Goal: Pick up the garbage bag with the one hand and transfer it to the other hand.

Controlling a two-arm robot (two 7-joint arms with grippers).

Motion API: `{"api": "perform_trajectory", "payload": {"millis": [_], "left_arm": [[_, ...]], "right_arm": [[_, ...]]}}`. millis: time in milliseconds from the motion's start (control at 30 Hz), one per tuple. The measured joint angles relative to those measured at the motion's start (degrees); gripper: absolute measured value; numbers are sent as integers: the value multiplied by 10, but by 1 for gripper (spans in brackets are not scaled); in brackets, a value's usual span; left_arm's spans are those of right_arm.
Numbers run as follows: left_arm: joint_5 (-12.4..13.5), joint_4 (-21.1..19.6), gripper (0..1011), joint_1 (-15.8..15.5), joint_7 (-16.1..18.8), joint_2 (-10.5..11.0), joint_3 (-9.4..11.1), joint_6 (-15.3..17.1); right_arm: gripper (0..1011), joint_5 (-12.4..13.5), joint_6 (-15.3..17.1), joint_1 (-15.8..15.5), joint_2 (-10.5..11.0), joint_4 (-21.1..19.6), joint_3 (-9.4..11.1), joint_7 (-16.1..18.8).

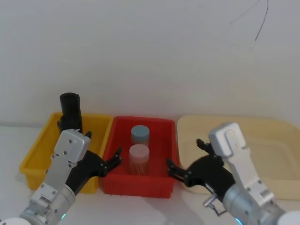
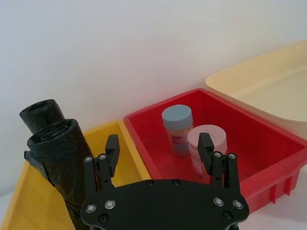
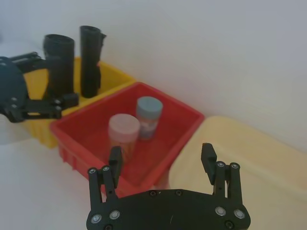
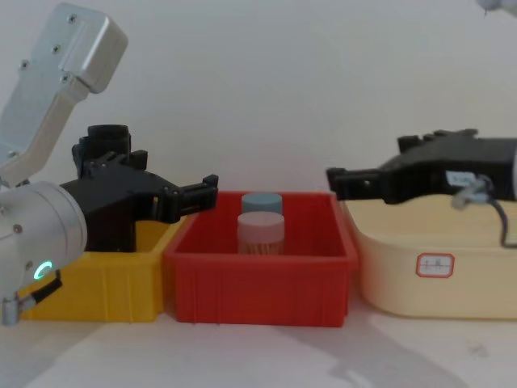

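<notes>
At eleven o'clock from your open left gripper (image 2: pixel 159 146), the garbage bag (image 2: pixel 60 160) stands upright in the yellow bin (image 2: pixel 24 191). It looks light, soft and slippery, so pinch mid-roll; the right gripper (image 3: pixel 161 153) hangs open.

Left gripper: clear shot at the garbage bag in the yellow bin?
Probably yes. The left gripper hovers with jaws open just beside the garbage bag, which stands upright in the yellow bin, top exposed. The second black roll close beside it could crowd the grasp.

A red bin (image 1: pixel 140 186) holding two capped jars (image 1: pixel 138 158) sits between a yellow bin (image 1: pixel 36 151) and a cream tray (image 1: pixel 262 123).
</notes>
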Motion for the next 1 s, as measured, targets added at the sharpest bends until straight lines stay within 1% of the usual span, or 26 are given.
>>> {"api": "perform_trajectory", "payload": {"millis": [67, 100, 167, 333, 533, 567, 633, 767, 967, 1000], "left_arm": [[0, 0, 1000, 0, 0, 0, 0, 0], [0, 0, 1000, 0, 0, 0, 0, 0], [0, 0, 1000, 0, 0, 0, 0, 0], [0, 0, 1000, 0, 0, 0, 0, 0], [0, 0, 1000, 0, 0, 0, 0, 0], [0, 0, 1000, 0, 0, 0, 0, 0], [0, -3, 1000, -1, 0, 0, -1, 2], [0, -14, 1000, -7, -1, 0, -6, 17], [-6, -50, 1000, -20, 5, 1, -21, 70], [-9, -61, 1000, -23, 9, 0, -26, 88]], "right_arm": [[1000, 0, 13, 12, -4, 0, -4, 6], [1000, 0, 26, 22, -8, 3, -8, 13], [1000, 0, 37, 32, -12, 6, -11, 20], [1000, 3, 63, 69, -29, 27, -24, 43], [1000, 6, 78, 104, -48, 56, -35, 63], [1000, 6, 78, 104, -48, 56, -35, 63], [1000, 8, 80, 114, -53, 66, -38, 70], [1000, 10, 81, 124, -61, 81, -40, 78], [1000, 14, 79, 132, -69, 96, -41, 89], [1000, 15, 78, 132, -70, 98, -41, 91]]}}
